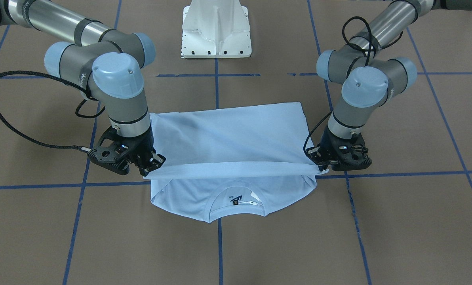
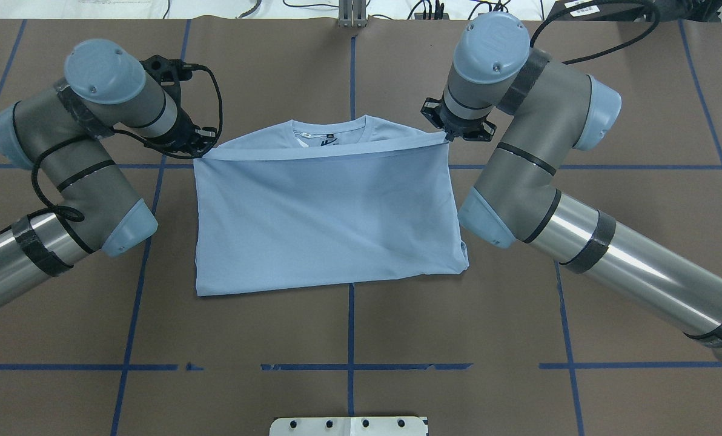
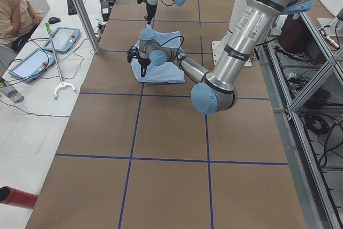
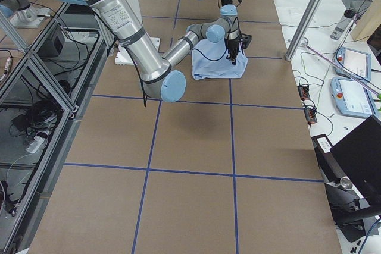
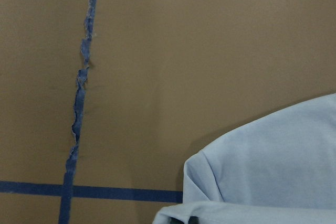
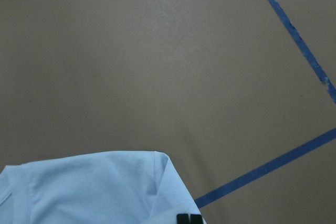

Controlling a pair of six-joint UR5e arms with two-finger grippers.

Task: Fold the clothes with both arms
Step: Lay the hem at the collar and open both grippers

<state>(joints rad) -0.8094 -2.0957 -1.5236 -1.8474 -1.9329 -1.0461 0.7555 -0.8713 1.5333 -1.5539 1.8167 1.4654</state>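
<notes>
Left gripper (image 1: pixel 320 165) and right gripper (image 1: pixel 152 163) are each pinched closed on a corner of the hem band (image 1: pixel 228 169), which I see stretched taut between them. Light blue T-shirt (image 1: pixel 228 134) lies mid-way along the table (image 1: pixel 378 221), doubled over itself, its surface smooth with faint creases. The fold edge is nearest the white base (image 1: pixel 216 31), the raised hem next, then the collar (image 1: pixel 236 196) with dark label (image 1: pixel 235 202) and white tag (image 1: pixel 254 202) exposed beyond.

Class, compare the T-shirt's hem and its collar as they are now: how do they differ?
The hem runs straight, stretched between the left gripper and right gripper; the collar curves, ungripped. The hem is plain; the collar holds a dark label. Both are light blue.
</notes>
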